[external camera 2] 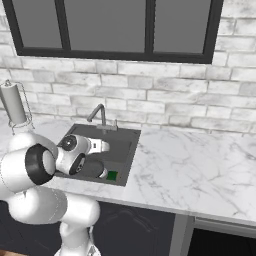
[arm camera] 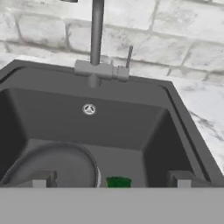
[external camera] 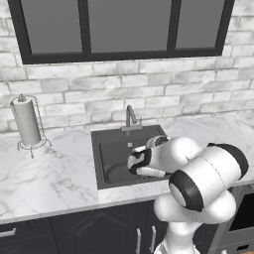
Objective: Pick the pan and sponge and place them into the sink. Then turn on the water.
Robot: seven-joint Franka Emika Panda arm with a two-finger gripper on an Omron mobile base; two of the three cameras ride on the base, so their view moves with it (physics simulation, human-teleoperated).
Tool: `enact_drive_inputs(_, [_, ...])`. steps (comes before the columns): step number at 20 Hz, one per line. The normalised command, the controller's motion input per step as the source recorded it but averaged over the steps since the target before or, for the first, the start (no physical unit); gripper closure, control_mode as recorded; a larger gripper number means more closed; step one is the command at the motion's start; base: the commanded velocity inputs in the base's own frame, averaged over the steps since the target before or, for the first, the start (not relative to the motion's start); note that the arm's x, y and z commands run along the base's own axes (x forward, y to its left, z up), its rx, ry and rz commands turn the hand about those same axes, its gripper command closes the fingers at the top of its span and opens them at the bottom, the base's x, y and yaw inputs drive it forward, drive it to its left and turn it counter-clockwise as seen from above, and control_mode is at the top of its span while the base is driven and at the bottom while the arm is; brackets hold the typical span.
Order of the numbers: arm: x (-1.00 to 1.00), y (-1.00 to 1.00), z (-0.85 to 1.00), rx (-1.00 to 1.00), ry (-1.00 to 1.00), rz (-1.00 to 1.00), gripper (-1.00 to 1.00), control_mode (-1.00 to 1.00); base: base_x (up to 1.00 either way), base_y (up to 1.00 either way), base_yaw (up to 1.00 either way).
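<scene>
Paper towel roll [external camera: 26, 126] well left of sink [arm camera: 183, 131]; faucet [arm camera: 96, 35] behind. Inside: pan [arm camera: 57, 164], sponge [arm camera: 118, 182] beside. Gripper [arm camera: 111, 178] wide open, empty.

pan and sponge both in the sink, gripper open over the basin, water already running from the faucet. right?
Not quite: no water is running. The hand view shows the faucet with no stream below its spout and its lever untouched. The rest holds: the pan and the sponge lie in the sink, and the gripper is open over the basin.
</scene>
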Motion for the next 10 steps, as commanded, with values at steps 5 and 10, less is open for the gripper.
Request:
enact_drive_inputs(5, [-0.07,-0.36,0.48,0.06,-0.06,-0.01,-1.00,-1.00,0.00,0.00,0.00])
enact_drive_inputs(10, [-0.20,-0.36,0.42,0.07,-0.09,0.00,-1.00,-1.00,0.00,0.00,0.00])
